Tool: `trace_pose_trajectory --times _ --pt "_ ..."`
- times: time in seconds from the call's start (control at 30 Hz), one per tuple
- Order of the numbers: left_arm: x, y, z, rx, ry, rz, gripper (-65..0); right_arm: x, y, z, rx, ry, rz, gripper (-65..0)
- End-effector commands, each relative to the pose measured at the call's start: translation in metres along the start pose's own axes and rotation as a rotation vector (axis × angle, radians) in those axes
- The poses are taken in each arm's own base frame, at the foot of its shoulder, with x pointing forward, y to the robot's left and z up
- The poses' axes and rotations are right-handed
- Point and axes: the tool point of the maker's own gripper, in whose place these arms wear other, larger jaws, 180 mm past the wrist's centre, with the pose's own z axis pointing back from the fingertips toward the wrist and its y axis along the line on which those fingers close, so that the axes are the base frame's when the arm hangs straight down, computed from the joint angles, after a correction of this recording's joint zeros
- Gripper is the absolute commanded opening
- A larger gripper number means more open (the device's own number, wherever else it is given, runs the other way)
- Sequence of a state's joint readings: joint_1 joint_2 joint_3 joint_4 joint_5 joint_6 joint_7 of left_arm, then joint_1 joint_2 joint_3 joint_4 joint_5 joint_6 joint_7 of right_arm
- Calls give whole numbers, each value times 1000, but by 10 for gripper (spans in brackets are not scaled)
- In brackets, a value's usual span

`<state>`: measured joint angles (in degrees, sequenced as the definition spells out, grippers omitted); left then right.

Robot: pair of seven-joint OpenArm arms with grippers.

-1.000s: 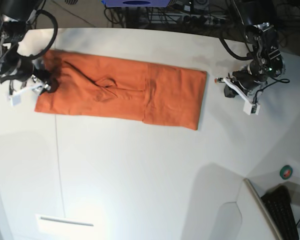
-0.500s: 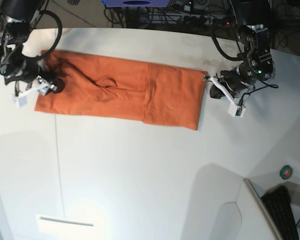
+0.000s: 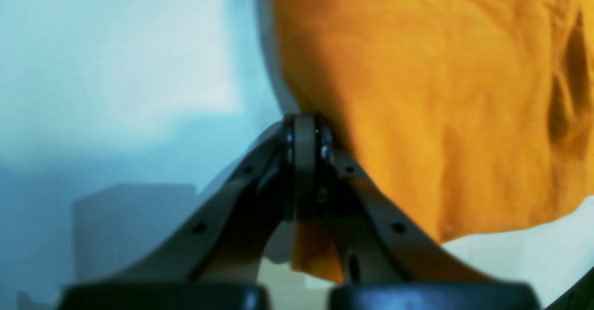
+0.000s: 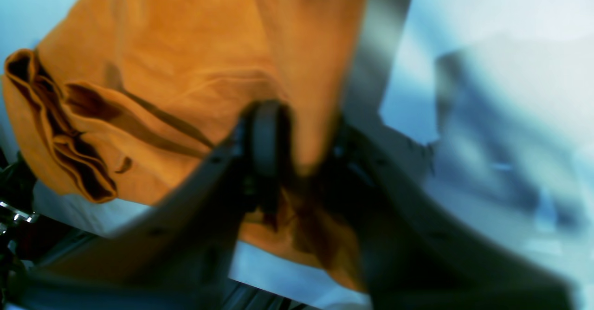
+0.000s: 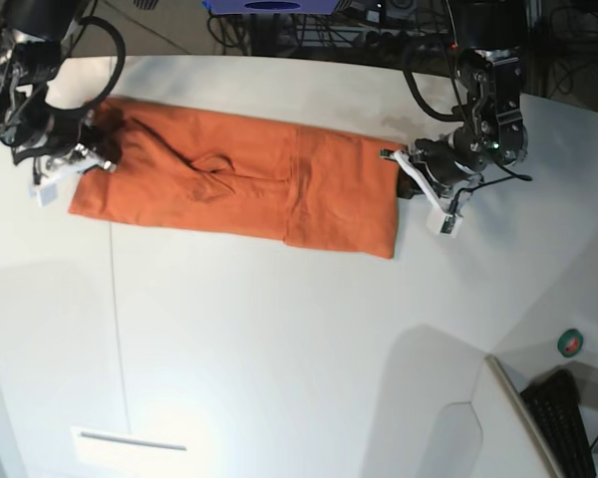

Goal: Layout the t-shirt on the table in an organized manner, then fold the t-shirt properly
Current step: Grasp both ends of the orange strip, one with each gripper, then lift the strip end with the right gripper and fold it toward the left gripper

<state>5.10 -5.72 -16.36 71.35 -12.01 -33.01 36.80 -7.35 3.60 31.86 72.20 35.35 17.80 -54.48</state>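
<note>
Left tool (image 5: 407, 179) and right tool (image 5: 80, 159) at opposite t-shirt (image 5: 241, 182) ends.

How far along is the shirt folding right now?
Partly done: the t-shirt lies on the table as a long, narrow band, its sides already folded in. In hand: the left gripper looks shut at the shirt's edge at one short end, and the right gripper has fabric between its fingers at the other, though blur hides whether it is clamped. Left: folding the band across its length into a compact stack.
</note>
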Motion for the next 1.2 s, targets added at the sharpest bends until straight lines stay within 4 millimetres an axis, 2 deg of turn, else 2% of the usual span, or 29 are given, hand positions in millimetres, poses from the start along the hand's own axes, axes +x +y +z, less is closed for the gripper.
trace_pose_trajectory --times 0.0,0.17,0.3,0.5,0.57,0.7,0.87,1.1,1.17 --pt "1 0 1 4 9 -18 -650 13 2 4 4 -31 16 -650" --pt "0 -21 -8 -45 31 -68 -650 23 -6 10 -43 -33 53 -650" --pt "3 -27 -10 -61 27 -78 -650 36 -11 18 -118 -55 125 -650" --pt "14 -44 -17 -96 27 -131 -650 54 -2 40 -215 -91 241 -650" --pt "14 -49 -19 -109 29 -140 -650 56 12 40 -215 -96 287 -650" --pt "27 -68 -28 -143 9 -139 -650 57 32 40 -264 -86 431 -650" --pt "20 -77 -39 -169 33 -108 -650 49 64 34 -300 -89 543 -650" --pt "23 -78 -41 -171 34 -109 -650 50 111 38 -358 -137 717 -650" --pt "23 -78 -41 -171 32 -109 -650 44 121 35 -352 -117 749 -650"
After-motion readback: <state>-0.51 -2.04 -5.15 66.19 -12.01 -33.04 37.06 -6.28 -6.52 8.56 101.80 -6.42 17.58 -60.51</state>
